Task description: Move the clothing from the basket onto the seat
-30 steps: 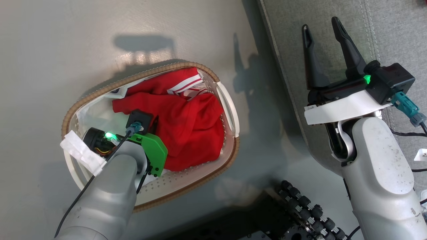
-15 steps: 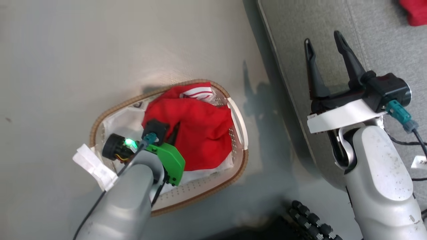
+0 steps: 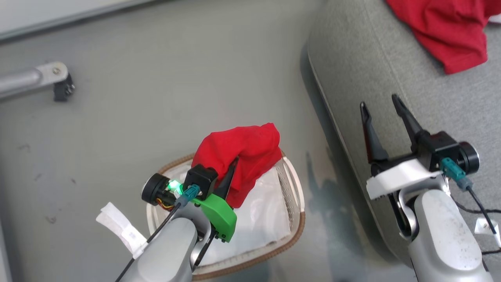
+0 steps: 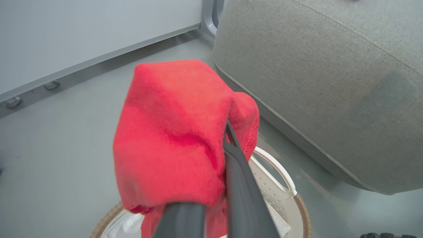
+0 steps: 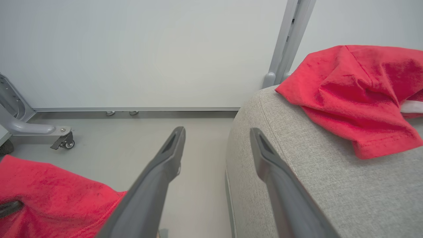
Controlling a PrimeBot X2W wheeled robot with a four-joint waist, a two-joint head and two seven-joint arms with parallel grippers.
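The left pincer [image 3: 231, 172] was closed on a red garment [image 3: 242, 150], holding it bunched above the basket [image 3: 299, 211]. The basket stood on the floor [image 3: 156, 117] just left of the seat [image 3: 372, 70], with its white liner [image 3: 262, 213] showing beneath the cloth. The right pincer [image 3: 379, 101] stood wide open and empty over the seat's near left edge. Another red garment [image 3: 442, 31] lay on the seat at the far right.
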